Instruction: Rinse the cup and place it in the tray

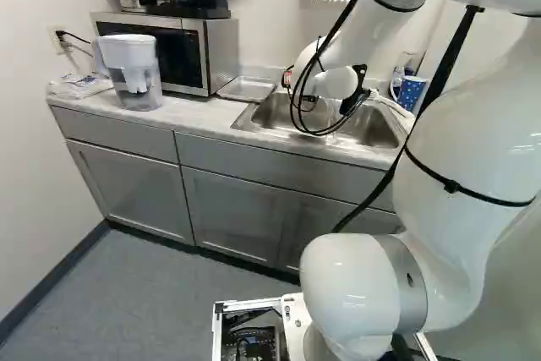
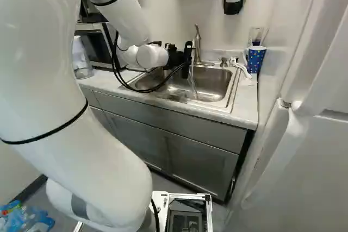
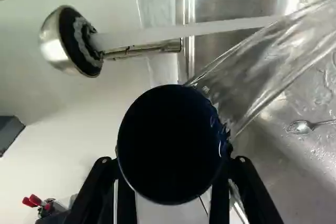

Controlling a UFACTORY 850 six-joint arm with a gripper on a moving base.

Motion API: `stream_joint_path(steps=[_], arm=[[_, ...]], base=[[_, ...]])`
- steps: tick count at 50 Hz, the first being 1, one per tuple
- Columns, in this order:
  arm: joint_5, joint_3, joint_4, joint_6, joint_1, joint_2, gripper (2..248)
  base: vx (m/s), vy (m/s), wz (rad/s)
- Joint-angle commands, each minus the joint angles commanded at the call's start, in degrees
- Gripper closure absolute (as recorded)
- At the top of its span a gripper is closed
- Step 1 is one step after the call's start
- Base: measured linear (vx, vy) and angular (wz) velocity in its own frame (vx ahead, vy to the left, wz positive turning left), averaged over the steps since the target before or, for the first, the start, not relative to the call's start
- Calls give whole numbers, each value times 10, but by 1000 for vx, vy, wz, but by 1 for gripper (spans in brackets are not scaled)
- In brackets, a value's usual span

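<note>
- Evidently, the round dark blue cup is grasped by the black tool, pinned between its 2 fingers.
- The cup is held over the rectangular steel sink, near the curved metal faucet.
- A white stream of water is let down from the faucet, and a clear sheet of water is shed from the cup's edge toward the basin.
- 1 small metal spoon is left lying in the sink.
- The shallow, pale rectangular tray is set on the light-coloured surface, between the silver and black microwave and the sink; the cup is not placed in it.
- Across the sink from the tray, 1 blue patterned mug is stood upright, with a white-handled brush just beside it.
</note>
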Motion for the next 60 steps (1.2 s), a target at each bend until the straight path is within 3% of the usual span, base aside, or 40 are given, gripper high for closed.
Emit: stream_joint_path(steps=[13,60], arm=[[0,0,0,78,0,0,125],[0,0,0,78,0,0,125]], base=[[0,0,0],[0,0,0]])
